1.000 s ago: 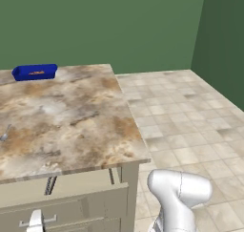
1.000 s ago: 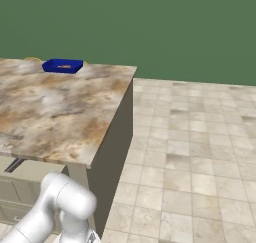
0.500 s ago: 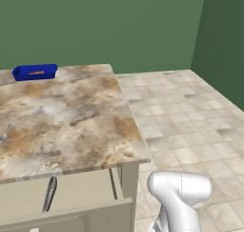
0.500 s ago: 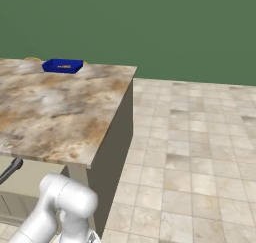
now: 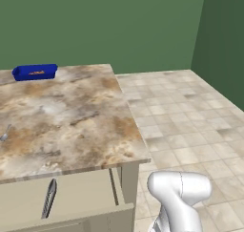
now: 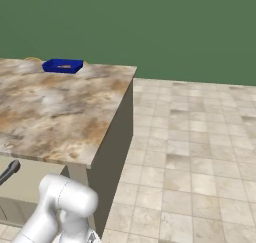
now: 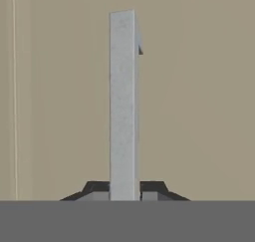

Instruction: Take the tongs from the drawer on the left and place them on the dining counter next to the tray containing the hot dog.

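Gripping the handle, your gripper was clamped on the bar.
You had the drawer pulled open; the tongs lay inside it, beyond the gripper.

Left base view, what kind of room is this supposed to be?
Probably a kitchen. A marbled stone counter sits on beige cabinets, its open drawer holds tongs, and a blue tray with a hot dog rests at the far end.
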Robot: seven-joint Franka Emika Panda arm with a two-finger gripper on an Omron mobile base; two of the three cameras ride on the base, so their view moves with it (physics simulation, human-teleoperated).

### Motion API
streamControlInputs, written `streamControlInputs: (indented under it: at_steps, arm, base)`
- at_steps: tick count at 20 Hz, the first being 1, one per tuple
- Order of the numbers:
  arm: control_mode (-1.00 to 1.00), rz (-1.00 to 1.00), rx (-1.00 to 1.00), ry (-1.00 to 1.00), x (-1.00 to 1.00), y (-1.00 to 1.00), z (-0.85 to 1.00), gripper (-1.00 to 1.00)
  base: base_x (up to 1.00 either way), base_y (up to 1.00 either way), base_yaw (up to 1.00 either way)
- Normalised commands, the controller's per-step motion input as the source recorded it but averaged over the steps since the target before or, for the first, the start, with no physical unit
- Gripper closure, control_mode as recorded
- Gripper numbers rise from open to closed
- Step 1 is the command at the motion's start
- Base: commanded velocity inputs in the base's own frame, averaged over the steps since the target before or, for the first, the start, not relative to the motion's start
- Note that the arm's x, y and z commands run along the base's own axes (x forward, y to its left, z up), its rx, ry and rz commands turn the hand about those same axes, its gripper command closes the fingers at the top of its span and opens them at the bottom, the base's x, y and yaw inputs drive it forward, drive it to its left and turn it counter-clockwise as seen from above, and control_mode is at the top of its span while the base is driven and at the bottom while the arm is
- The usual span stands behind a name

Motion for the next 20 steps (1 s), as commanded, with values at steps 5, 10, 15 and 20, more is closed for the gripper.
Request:
streamControlInputs:
  at_steps: [5, 10, 15, 20]
  arm:
    - [-1.0, 0.0, 0.0, 0.0, 0.0, 0.0, 0.0, -1.0]
    - [-1.0, 0.0, 0.0, 0.0, -0.11, 0.0, 0.0, -1.0]
    - [-1.0, 0.0, 0.0, -0.01, -0.3, 0.0, 0.04, -1.0]
    - [-1.0, 0.0, 0.0, 0.0, -0.44, 0.0, 0.21, -1.0]
  base:
    - [0.0, 0.0, 0.0]
    - [0.0, 0.0, 0.0]
    - [0.0, 0.0, 0.0]
    - [0.0, 0.0, 0.0]
